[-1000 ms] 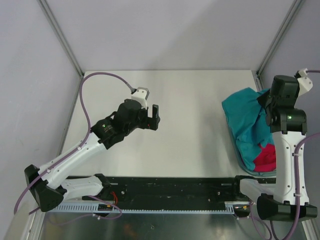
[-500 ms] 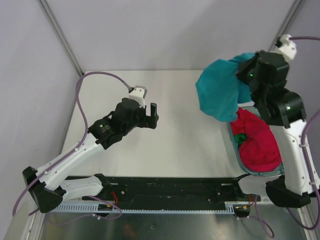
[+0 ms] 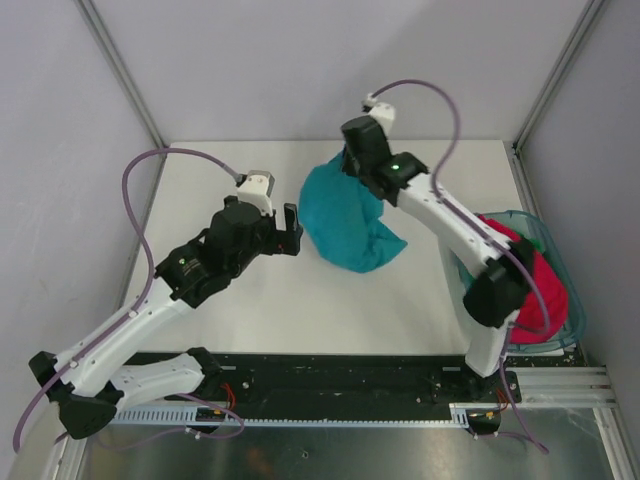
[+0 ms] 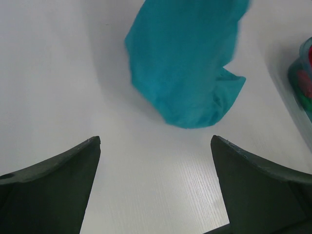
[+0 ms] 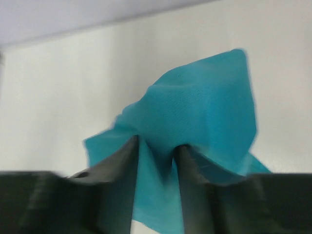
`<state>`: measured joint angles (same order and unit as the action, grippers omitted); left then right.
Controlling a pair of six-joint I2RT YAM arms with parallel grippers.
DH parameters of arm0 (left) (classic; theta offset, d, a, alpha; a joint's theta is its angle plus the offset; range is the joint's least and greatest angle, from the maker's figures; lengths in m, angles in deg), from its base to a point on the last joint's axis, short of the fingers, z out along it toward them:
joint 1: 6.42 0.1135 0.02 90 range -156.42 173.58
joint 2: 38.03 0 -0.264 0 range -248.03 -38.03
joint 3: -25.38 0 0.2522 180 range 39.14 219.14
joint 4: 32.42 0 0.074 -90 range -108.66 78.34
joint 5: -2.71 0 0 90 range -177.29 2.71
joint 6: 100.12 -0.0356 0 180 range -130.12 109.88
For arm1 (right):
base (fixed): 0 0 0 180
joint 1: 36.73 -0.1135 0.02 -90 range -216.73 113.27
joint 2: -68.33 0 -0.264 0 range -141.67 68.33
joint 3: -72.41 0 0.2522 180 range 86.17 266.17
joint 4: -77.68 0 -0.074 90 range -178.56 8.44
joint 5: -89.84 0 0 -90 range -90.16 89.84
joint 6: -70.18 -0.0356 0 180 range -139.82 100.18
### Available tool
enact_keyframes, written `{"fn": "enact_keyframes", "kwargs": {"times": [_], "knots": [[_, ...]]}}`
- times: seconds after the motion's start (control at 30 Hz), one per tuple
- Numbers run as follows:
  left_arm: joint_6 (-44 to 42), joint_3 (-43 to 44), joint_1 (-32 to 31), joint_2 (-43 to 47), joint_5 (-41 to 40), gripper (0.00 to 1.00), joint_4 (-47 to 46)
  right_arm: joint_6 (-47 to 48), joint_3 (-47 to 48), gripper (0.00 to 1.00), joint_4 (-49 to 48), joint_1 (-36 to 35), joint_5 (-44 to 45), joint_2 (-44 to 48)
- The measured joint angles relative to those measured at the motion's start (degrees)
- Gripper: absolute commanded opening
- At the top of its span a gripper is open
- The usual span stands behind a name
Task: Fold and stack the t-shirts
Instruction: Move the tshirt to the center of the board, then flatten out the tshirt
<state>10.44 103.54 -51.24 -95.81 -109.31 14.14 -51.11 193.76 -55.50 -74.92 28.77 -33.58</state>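
Teal-blue t-shirt (image 3: 345, 225), attitude: bunched into a tapering bundle, narrow end uppermost at the right gripper (image 5: 157, 146), broad end down on the table (image 3: 400, 300).
Long axis: runs from the right jaws down and away to the table; the lower end spills out to one side there.
Right jaws: close together, a gathered fold of the teal-blue t-shirt pinched between the two fingers (image 5: 127, 161); cloth puckers up beyond the fingertips.
Left gripper (image 4: 155, 146): jaws wide apart, holding and touching nothing.
Shirt relative to left jaws: ahead of the fingertips, centred between them, clear of both.
Basket (image 3: 548, 232): translucent teal, well off to the side of both sets of jaws.
Basket contents: magenta-red t-shirt (image 3: 540, 295), crumpled, heaped above the rim; green cloth (image 4: 306, 100) beside it.
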Motion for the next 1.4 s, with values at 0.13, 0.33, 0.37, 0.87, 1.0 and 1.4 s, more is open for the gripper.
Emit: {"fn": "enact_keyframes", "kwargs": {"times": [0.13,0.33,0.37,0.87,1.0,1.4], "knots": [[0.57,-0.7,0.02,0.11,-0.35,0.99,0.39,0.57,0.92,0.9,-0.13,0.0,-3.8,-10.36],[2.54,-3.39,0.02,-1.18,-0.24,1.0,1.01,2.93,0.17,0.95,2.6,0.31,-5.97,-11.41],[2.84,-3.72,0.07,-1.49,-0.22,0.99,1.01,3.04,-0.52,0.94,2.6,0.48,-6.01,-10.16],[8.02,-4.59,0.2,-12.5,5.68,0.93,-0.63,0.26,-41.18,0.8,-2.62,9.11,-7.28,23.19],[11.08,-5.92,0.66,-12.46,5.09,0.91,-1.42,1.75,-47.41,0.76,-5.03,0.9,-7.13,23.06],[15.5,-11.61,10.32,-5.64,4.7,0.91,-1.4,10.47,-49.0,0.74,-16.79,-12.37,-7.13,10.97]]}}
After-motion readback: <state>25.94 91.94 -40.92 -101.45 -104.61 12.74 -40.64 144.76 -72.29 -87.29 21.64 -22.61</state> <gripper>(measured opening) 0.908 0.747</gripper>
